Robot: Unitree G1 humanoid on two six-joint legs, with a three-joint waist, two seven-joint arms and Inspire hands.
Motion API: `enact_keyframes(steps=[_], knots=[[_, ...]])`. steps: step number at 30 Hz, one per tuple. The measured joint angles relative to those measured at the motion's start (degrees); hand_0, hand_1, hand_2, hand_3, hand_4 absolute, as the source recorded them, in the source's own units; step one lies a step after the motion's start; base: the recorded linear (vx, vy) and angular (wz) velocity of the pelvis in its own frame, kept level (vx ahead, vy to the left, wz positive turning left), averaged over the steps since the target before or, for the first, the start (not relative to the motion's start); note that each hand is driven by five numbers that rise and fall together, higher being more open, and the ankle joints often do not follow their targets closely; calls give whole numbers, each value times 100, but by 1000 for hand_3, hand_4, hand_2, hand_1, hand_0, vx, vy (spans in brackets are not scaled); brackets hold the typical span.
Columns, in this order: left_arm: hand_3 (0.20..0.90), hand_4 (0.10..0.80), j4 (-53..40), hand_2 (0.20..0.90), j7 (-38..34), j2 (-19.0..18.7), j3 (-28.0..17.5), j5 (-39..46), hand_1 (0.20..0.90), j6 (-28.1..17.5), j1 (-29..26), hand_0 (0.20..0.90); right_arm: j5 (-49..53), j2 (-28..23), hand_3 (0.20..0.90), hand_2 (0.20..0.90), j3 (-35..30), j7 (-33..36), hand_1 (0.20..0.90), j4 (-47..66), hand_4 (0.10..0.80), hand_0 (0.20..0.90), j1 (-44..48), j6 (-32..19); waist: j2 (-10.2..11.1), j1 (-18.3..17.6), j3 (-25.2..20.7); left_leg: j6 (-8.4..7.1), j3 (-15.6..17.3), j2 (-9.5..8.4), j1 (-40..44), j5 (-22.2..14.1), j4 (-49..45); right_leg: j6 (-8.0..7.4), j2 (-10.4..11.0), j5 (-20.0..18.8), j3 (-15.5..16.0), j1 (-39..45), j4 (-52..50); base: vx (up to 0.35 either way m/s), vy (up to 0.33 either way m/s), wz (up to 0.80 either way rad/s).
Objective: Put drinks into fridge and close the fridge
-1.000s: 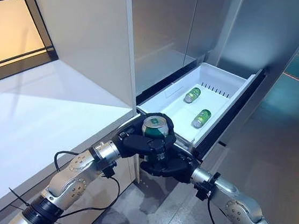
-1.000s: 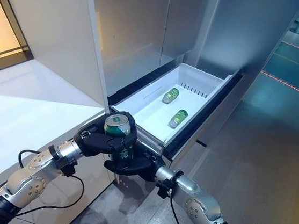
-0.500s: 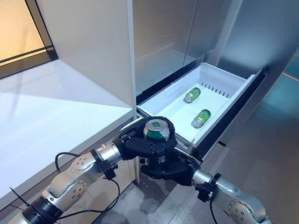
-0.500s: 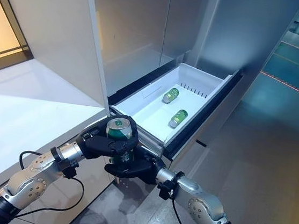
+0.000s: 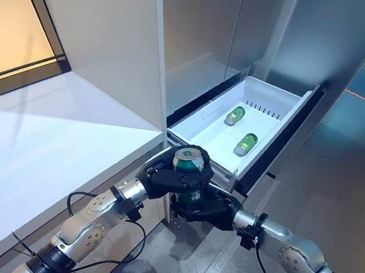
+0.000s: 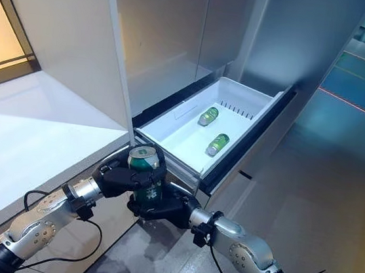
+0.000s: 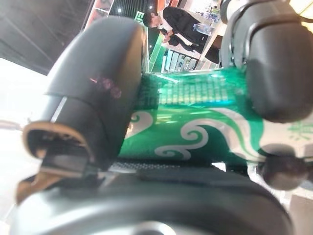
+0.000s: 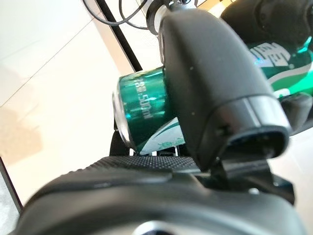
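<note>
A green can [image 5: 188, 165] stands upright between both hands, just before the open fridge drawer [image 5: 283, 118]. The left hand [image 5: 163, 176] curls around its upper part; the right hand [image 5: 204, 205] wraps its lower part. Two more cans [image 5: 235, 115] lie inside the white drawer, apart from each other.

Glossy metal can [image 5: 187, 162] (white plastic drawer [image 5: 274, 114]).

Fills most of the frame: a green can [image 7: 205, 122] with white swirls, lying sideways across the middle. Clamped by the left hand [image 7: 146, 210], thumb [image 7: 93, 98] curled over it at the left and a dark finger [image 7: 279, 63] pressing at the upper right. At top centre, far behind, a person [image 7: 183, 24] in dark clothing.
</note>
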State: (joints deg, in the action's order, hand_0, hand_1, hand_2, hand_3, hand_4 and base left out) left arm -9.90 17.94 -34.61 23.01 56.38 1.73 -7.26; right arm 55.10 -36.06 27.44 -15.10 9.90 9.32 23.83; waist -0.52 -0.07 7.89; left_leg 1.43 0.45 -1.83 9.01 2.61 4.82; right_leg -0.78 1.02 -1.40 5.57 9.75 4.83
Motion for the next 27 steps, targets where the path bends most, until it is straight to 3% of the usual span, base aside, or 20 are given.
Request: enact_keyframes(steps=[10,11,12,13,21,27], knots=[[200,100,0,300,-107,40,9,44,300,-4,1,300,-23,-3,200,300,-5,21,300,0,100,300,22,-3,6,1,4,0,0,0,0,0,0,0,-1,0,0,0,0,0,0,0],[274,174,0,364,-107,40,8,14,364,-9,1,364,-31,-3,200,300,-6,21,300,0,100,300,23,-7,6,0,4,0,0,0,1,0,0,0,-1,0,0,0,0,0,0,0],[738,638,0,761,-106,47,9,-26,761,-31,1,761,-42,-3,200,300,-8,21,300,0,100,300,26,-13,6,1,4,0,0,-1,1,0,0,0,-1,0,0,0,0,0,0,0],[900,800,0,900,-106,58,8,-52,900,-54,1,900,-51,-3,200,300,-12,21,300,0,100,300,30,-24,6,1,4,0,0,-1,1,0,0,0,-1,0,0,0,0,0,0,0],[900,800,-21,900,-258,214,-31,-480,900,-524,0,900,-116,6,200,300,-70,44,300,27,100,300,209,-82,8,-5,5,0,0,1,1,0,-1,-1,0,0,-1,-1,0,-9,-1,0],[900,800,-300,900,-759,262,-84,-819,900,-1086,-2,900,-119,34,200,300,-160,168,300,193,100,300,512,-86,47,0,47,0,0,9,-8,-1,-1,-27,1,19,-3,-11,1,-6,-1,0]])
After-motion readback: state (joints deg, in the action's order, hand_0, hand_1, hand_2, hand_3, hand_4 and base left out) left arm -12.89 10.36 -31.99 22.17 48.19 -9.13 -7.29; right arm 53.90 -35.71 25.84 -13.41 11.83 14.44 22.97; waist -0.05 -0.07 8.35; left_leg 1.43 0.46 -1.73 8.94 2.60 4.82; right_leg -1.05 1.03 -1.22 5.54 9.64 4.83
